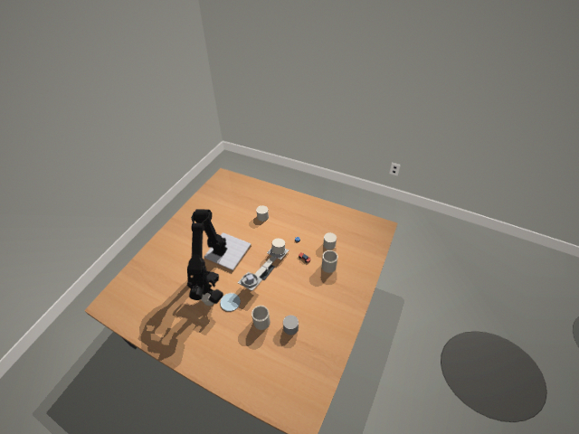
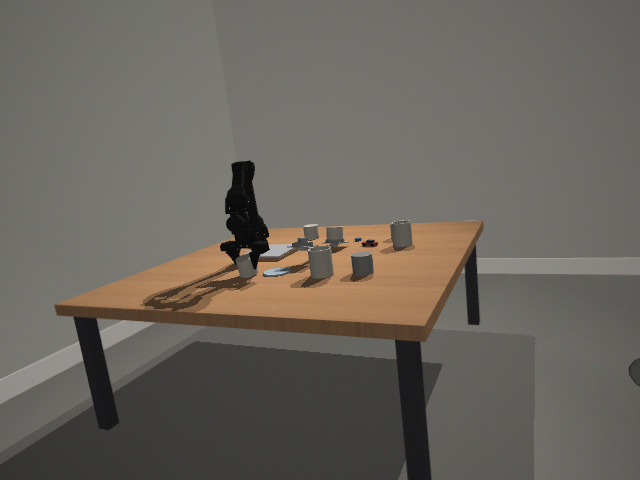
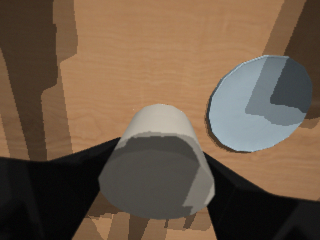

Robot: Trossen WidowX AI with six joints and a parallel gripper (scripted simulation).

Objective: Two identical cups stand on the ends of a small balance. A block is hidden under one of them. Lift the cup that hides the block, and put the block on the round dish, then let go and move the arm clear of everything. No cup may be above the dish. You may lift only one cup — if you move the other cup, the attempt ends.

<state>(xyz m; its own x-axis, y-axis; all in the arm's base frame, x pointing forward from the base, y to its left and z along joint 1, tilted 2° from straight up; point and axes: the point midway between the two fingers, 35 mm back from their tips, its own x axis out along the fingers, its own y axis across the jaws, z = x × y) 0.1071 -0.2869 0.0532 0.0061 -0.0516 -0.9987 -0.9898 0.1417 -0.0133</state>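
My gripper (image 1: pixel 205 297) (image 2: pixel 245 260) (image 3: pixel 159 147) is shut on a pale grey cup (image 1: pixel 207 300) (image 2: pixel 246 267) (image 3: pixel 157 175). The cup is slightly tilted, low at the table, left of the pale blue round dish (image 1: pixel 228 304) (image 2: pixel 275 272) (image 3: pixel 237 120) and not above it. Whether it touches the table I cannot tell. The grey block (image 1: pixel 250 278) (image 2: pixel 302 240) lies uncovered in the ring on the near end of the balance (image 1: pixel 261 272). The other cup (image 1: pixel 278 246) (image 2: pixel 334 233) stands on the far end. The dish carries only shadow.
A tall cup (image 1: pixel 260 318) (image 2: pixel 321 263) and a short grey cylinder (image 1: pixel 290 325) (image 2: pixel 361 264) stand right of the dish. Another tall cup (image 1: pixel 329 262) (image 2: pixel 401 234), a red toy car (image 1: pixel 304 257) (image 2: pixel 369 242) and a small blue object (image 1: pixel 297 239) (image 2: pixel 357 239) are farther back.
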